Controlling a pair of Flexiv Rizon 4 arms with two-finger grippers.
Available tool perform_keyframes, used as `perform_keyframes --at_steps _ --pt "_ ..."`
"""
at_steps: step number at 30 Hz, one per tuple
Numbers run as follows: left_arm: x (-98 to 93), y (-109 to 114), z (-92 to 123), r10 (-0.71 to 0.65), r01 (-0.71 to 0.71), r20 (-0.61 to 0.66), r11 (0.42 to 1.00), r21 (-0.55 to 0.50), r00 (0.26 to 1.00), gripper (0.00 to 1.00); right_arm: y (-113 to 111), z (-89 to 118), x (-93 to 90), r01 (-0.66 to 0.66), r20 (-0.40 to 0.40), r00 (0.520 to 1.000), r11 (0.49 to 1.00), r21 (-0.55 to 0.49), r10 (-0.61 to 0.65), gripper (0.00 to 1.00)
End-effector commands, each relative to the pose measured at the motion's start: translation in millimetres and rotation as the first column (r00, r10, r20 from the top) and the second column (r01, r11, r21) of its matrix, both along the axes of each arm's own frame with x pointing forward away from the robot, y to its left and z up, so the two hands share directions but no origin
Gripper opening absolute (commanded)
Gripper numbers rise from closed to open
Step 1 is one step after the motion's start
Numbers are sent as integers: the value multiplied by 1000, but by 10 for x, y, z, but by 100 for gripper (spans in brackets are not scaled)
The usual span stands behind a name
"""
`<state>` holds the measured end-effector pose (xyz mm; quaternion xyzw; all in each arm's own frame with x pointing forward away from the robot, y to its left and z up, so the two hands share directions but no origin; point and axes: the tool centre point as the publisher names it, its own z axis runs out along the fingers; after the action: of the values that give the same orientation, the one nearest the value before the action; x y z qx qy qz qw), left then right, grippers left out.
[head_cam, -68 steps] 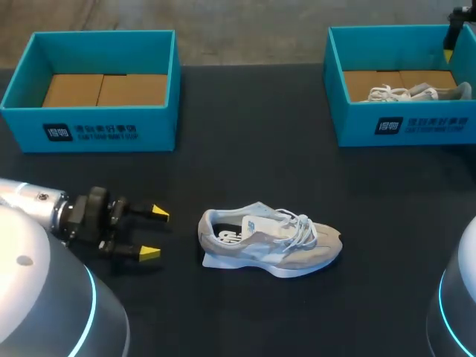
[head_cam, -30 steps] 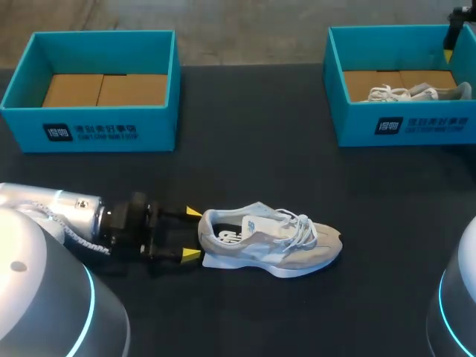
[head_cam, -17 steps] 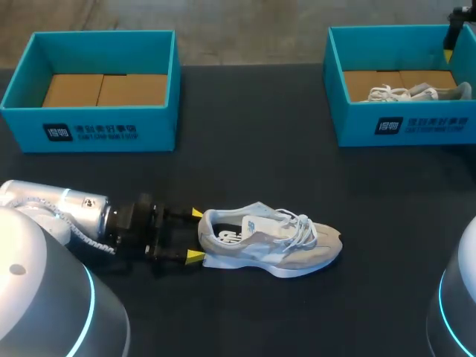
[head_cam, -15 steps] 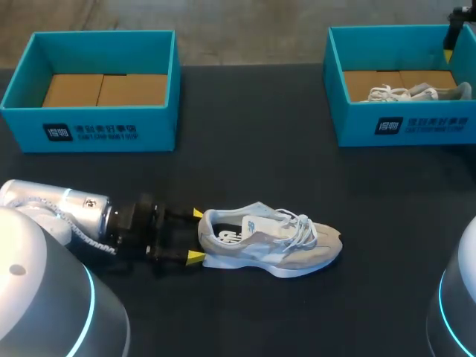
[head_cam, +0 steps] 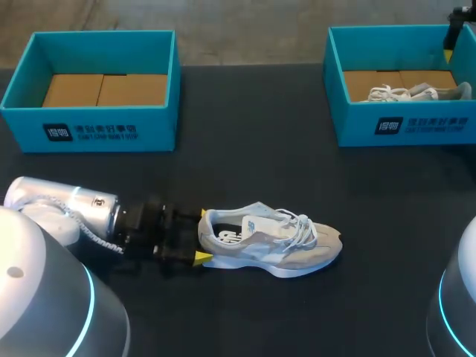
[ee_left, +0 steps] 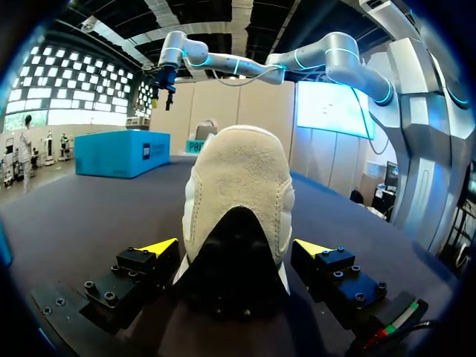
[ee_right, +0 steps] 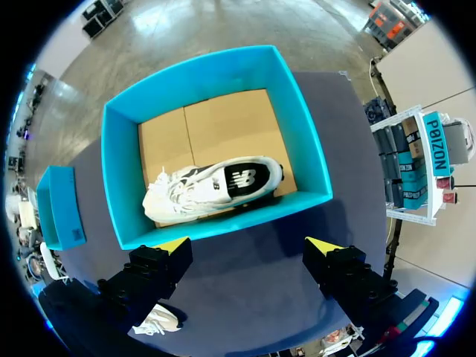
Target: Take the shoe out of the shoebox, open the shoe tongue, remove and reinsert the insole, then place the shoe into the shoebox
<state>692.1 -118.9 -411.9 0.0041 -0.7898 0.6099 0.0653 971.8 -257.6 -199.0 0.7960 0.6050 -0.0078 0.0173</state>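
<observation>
A beige and white shoe [head_cam: 268, 242] lies on its sole in the middle of the dark table, toe to the right. My left gripper [head_cam: 201, 236] is at its heel, open, with one yellow tip on each side of the heel. In the left wrist view the heel [ee_left: 238, 201] fills the gap of the left gripper [ee_left: 236, 247]. My right gripper [ee_right: 249, 245] hangs open and empty high above the right teal shoebox [ee_right: 119, 178]. That box holds a second shoe [ee_right: 212, 186].
A teal shoebox [head_cam: 97, 44] with a bare cardboard floor stands at the back left. The right shoebox [head_cam: 401, 126] stands at the back right, with its shoe [head_cam: 416, 93] lying inside. Dark tabletop lies between the boxes and the shoe.
My left gripper has slid right along the table until its open fingers straddle the shoe's heel. The shoe and the right arm have stayed put.
</observation>
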Motion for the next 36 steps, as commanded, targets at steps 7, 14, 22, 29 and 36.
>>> perform_keyframes --at_steps 7,14,22,29,36 --pt "9 -131 -74 -7 7 -10 1000 -10 1000 100 -1 -2 -11 0 3 1000 1000 0 0 100" --pt "-4 -227 -58 -16 16 -20 1000 -22 1000 100 -1 -2 -11 0 3 1000 1000 0 0 100" --pt "-27 -322 -59 -30 29 -25 999 -24 999 100 -1 -2 -11 0 3 1000 1000 0 0 100" --pt "-61 -387 -78 -38 37 -31 999 -26 999 100 -1 -2 -11 0 3 1000 1000 0 0 100" --pt "-68 -411 -88 -33 32 -35 999 -30 999 100 -1 -2 -11 0 3 1000 1000 0 0 100"
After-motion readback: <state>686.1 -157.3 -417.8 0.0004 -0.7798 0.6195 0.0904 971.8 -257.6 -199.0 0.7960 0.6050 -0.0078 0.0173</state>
